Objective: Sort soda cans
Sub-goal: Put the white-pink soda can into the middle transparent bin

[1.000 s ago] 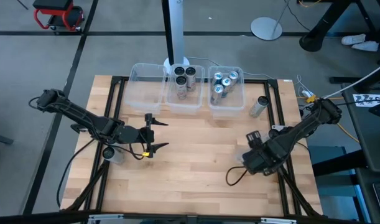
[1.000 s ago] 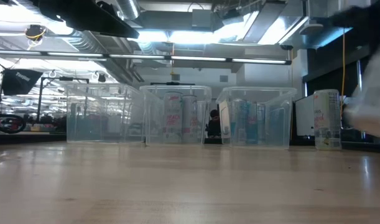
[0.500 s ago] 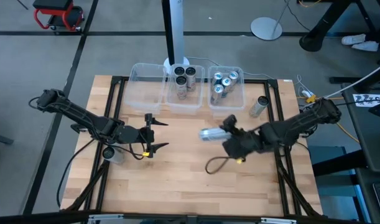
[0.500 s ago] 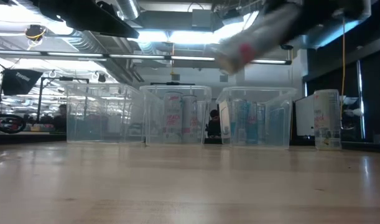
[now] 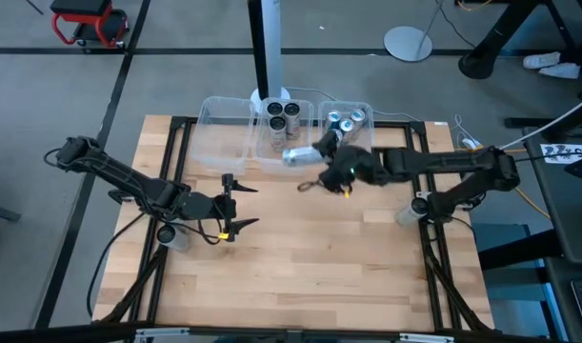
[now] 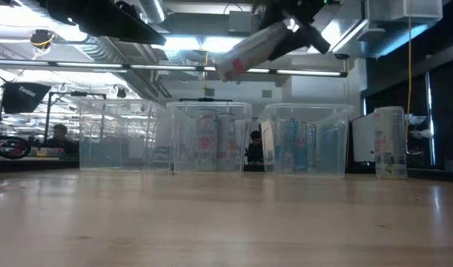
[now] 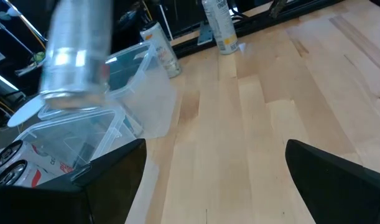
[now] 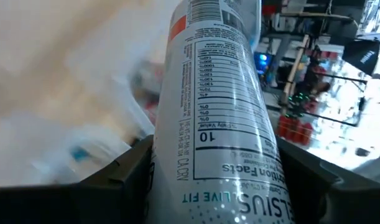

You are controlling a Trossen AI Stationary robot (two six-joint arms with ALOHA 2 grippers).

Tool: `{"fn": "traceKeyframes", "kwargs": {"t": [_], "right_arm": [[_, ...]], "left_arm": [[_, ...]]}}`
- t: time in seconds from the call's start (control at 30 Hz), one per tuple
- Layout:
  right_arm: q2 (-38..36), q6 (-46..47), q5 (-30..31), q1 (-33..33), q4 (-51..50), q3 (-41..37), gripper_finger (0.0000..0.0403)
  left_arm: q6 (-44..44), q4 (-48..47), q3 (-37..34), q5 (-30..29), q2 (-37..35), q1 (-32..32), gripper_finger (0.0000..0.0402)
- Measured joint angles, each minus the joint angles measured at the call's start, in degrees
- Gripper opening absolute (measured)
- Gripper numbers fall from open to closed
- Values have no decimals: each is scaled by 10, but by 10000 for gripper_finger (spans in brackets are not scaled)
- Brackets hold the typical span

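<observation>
A: Nearest the front edge of the wooden table (image 5: 300, 267), what do you see?

B: Bare boards. Then, left of centre in the overhead picture, the left gripper (image 5: 241, 205) waits high over the table with its jaws spread wide and nothing between them.

A: And the right one?

B: Further back, just above the middle of the frame. The right gripper (image 5: 321, 157) has its jaws clamped round a silver can (image 5: 298, 155), carried on its side, high above the table. In the low picture the held can (image 6: 245, 50) sits tilted near the top centre, above the bins. From overhead it lies over the front edge of the middle bin (image 5: 283, 162).

A: What is in the bins?

B: Three clear bins stand in a row at the back. The left bin (image 5: 219, 143) looks empty. The middle one has three dark-topped cans (image 5: 282, 118) standing upright. The right bin (image 5: 352, 164) holds several teal-topped cans (image 5: 340, 127).

A: Anything else on the table?

B: One can (image 5: 398, 162) lies to the right of the right bin, and another (image 5: 409, 211) sits near the right edge, under the right arm. A further can (image 5: 172, 235) rests by the left edge, under the left arm.
</observation>
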Motion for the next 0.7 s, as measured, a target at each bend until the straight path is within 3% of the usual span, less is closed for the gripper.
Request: {"fn": "traceKeyframes", "kwargs": {"t": [0.2,0.53,0.7], "right_arm": [[61,-88,-25,-72,-13,78,246],[262,-152,-26,-157,-217,358,246],[335,-157,-19,-175,-282,442,246]], "left_arm": [[2,14,0,-2,0,1,373],[-32,10,0,-2,0,28,373],[-57,1,0,-2,0,34,373]]}}
